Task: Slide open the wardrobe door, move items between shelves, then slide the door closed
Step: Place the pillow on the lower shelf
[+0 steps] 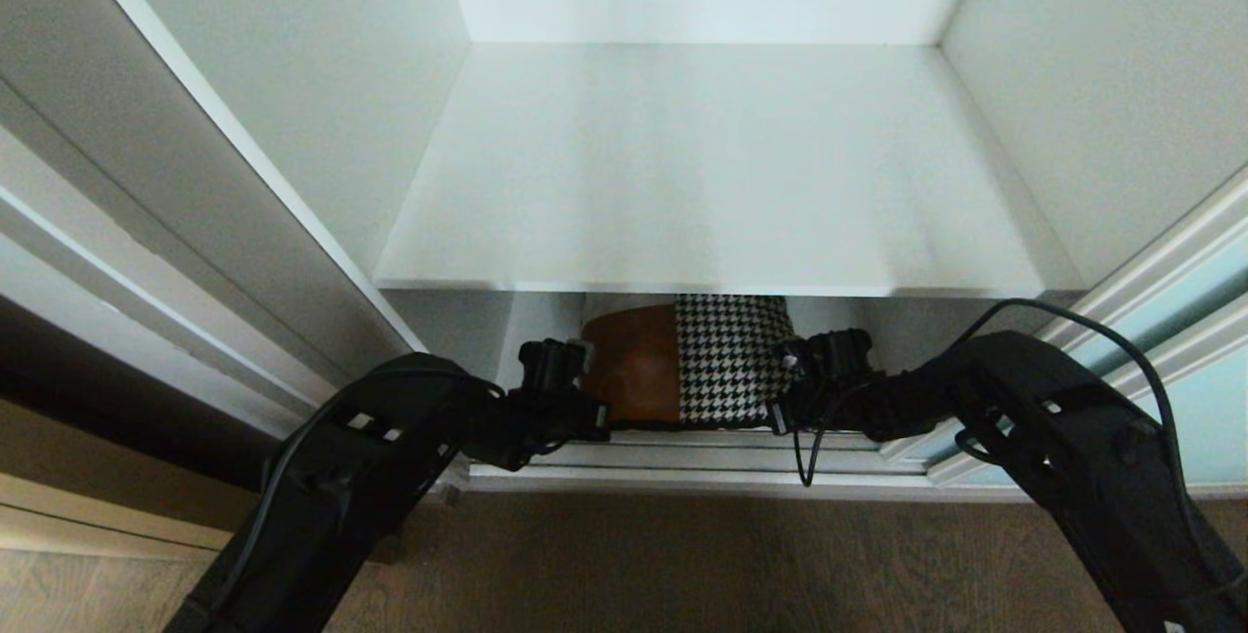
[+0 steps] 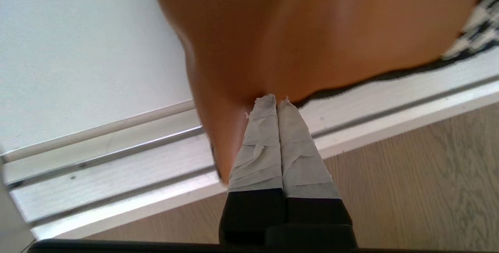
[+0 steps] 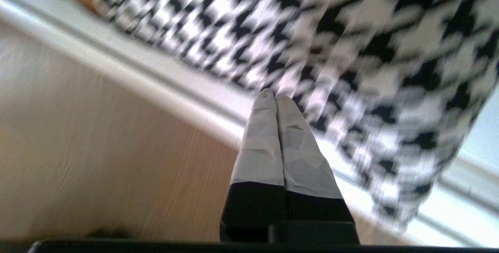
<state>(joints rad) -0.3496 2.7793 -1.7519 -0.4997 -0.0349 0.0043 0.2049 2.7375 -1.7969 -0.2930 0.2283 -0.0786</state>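
Wood-grain floor is stretching along the frame's bottom; silver door track is lying just above it.

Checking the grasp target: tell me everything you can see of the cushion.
The cushion sits in the lower compartment under the bare white shelf, its front edge at the door track. Its left part is tan-brown leather, its right black-and-white houndstooth fabric, with a dark underside edge. Its rear is hidden by the shelf. The left pincer, shut, presses into the leather end; the right pincer, shut, is at the houndstooth end, contact unclear.
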